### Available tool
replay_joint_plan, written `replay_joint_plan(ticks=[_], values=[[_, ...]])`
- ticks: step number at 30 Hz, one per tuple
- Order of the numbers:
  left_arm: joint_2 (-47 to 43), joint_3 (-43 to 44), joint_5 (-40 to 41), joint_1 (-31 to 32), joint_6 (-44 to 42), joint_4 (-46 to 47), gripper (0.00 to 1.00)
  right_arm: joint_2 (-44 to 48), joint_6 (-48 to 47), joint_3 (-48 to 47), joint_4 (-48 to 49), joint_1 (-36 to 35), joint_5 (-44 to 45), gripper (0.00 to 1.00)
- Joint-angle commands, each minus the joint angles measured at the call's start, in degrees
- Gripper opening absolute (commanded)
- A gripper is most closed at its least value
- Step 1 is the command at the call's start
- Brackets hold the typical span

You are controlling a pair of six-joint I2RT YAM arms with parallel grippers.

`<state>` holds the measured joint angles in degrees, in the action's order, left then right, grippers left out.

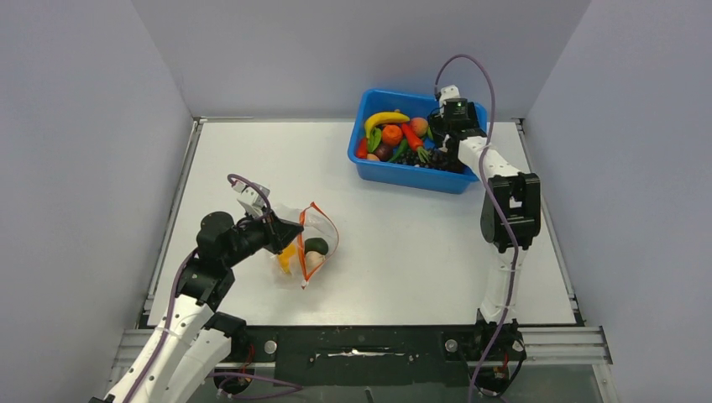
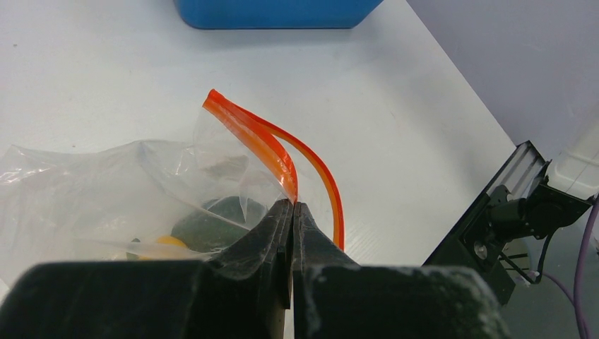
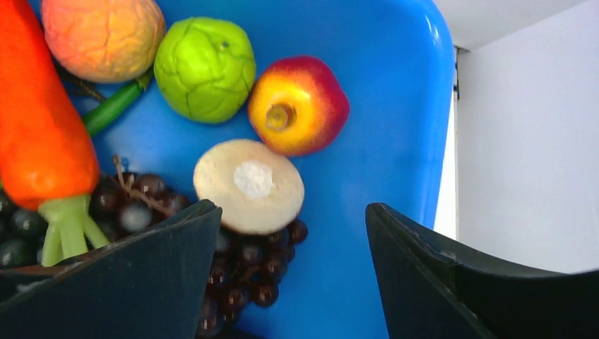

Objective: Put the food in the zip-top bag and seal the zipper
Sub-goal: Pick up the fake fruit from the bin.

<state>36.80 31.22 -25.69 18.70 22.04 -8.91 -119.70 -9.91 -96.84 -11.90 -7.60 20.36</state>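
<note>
Top: zip-top bag point(image 1: 312, 243) lies well apart from blue bin point(image 1: 403, 175), toward its 7 o'clock. Left gripper point(image 1: 290, 228) at bag's mouth.

Left wrist: fingers pinched shut on bag edge. Zipper point(image 2: 263, 145) runs off toward 11 o'clock, mouth gaping.

Right wrist: right gripper point(image 3: 291, 208) spread wide, empty, over bin. Red apple point(image 3: 298, 104) at 12 o'clock, likely next pick.
</note>
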Motion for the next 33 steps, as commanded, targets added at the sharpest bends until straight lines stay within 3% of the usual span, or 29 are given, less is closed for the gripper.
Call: replay_joint_plan(ticks=[1,13,22,25,29,33], values=[[-0.87,0.68,0.07,0.2,-0.33,0.86,0.0,-5.59,-3.6,-7.68,2.21,0.36,-0.18,0.77],[0.01,0.81,0.51,0.29,-0.63,0.47,0.0,-17.13,-11.65,-20.36,1.62,2.91,-0.15,0.86],[1.3,1.08,0.77,0.29,-0.99,0.21,0.0,-20.67,-13.68,-19.93,5.21,3.88,-3.4,0.91],[1.11,0.95,0.98,0.29,-0.95,0.21,0.0,-21.85,-14.72,-21.02,5.43,4.14,-3.55,0.85],[1.23,0.94,1.0,0.29,-0.99,0.38,0.0,-21.32,-15.55,-19.85,6.81,4.24,-3.49,0.65],[1.48,1.04,0.85,0.29,-0.95,0.43,0.0,-19.42,-15.41,-16.97,8.85,4.26,-2.79,0.58]])
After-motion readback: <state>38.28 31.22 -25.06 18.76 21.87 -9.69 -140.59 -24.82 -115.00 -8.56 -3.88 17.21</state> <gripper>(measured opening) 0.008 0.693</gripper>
